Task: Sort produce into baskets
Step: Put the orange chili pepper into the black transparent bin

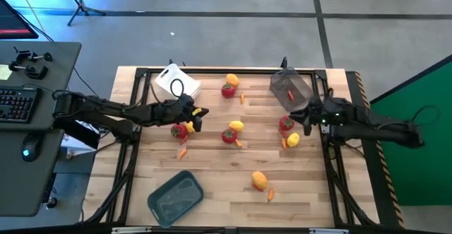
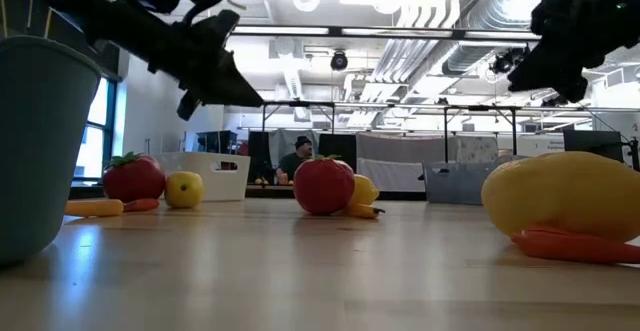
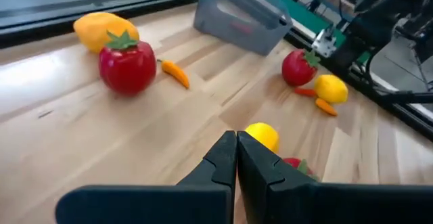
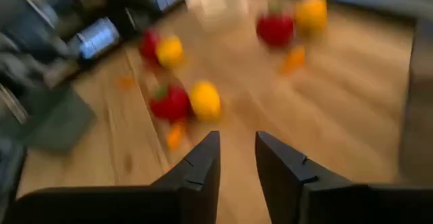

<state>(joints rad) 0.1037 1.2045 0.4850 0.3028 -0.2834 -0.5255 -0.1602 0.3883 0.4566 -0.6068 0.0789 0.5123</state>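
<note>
Left gripper [image 1: 195, 115] pinched together, empty, red fruit [image 1: 179, 129] at its 7 o'clock; right gripper [image 1: 308, 118] slightly apart, dark bin [image 1: 289, 88] at its 11 holding a red piece [image 1: 290, 95].

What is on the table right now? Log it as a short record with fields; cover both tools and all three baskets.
left tool: shut, empty, above the table's middle left
right tool: slightly open, empty, beside the dark basket
white basket: far left
dark basket: far right, one small red piece inside
grey-blue basket: near left, looks empty
loose produce: red fruits, yellow fruits, small orange pieces
</note>
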